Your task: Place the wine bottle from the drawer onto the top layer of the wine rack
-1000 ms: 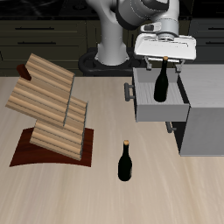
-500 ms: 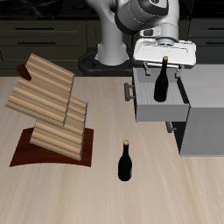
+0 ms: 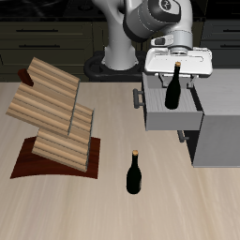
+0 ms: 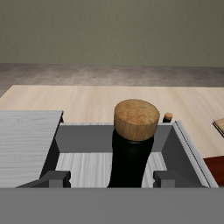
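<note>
A dark wine bottle (image 3: 173,92) with a tan cork stands upright in the open drawer (image 3: 153,112) of the grey cabinet. My gripper (image 3: 176,67) is open close by it, on my side, with its fingers on either side of the bottle's neck. In the wrist view the cork and dark shoulders of the bottle (image 4: 134,131) show close up between the two fingertips (image 4: 59,179), which stand apart from the glass. The wine rack (image 3: 54,122) stands across the table on its reddish-brown base. Its top layer (image 3: 47,82) is bare.
A second, alike dark bottle (image 3: 134,174) stands on the table near the front edge, between the rack and the cabinet (image 3: 220,122); its cork tip shows in the wrist view (image 4: 167,116). The drawer's handle (image 3: 136,97) faces the rack.
My gripper has come down a little by the bottle's neck and shifted slightly. The bottle, the drawer and the rack have not moved.
</note>
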Controlling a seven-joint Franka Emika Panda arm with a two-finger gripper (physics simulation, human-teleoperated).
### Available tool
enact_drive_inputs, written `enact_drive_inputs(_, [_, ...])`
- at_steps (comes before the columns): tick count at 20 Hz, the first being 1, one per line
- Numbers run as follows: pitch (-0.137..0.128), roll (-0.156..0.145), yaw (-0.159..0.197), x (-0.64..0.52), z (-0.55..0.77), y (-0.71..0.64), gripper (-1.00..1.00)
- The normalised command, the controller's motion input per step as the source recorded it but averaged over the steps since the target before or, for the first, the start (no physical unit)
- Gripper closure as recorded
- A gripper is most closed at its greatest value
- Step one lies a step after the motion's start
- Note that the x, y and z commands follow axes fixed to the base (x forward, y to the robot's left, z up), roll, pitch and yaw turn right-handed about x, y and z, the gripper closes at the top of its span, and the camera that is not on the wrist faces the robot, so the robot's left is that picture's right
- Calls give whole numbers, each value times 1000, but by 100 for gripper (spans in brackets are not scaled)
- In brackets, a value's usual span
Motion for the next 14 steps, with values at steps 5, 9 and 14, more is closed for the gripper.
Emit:
enact_drive_inputs(5, [0, 9, -4, 52, 49, -90, 100])
enact_drive_inputs(9, [-13, -9, -12, 3, 141, -140, 100])
enact_drive_inputs(14, [-34, 5, -5, -98, 275, -90, 100])
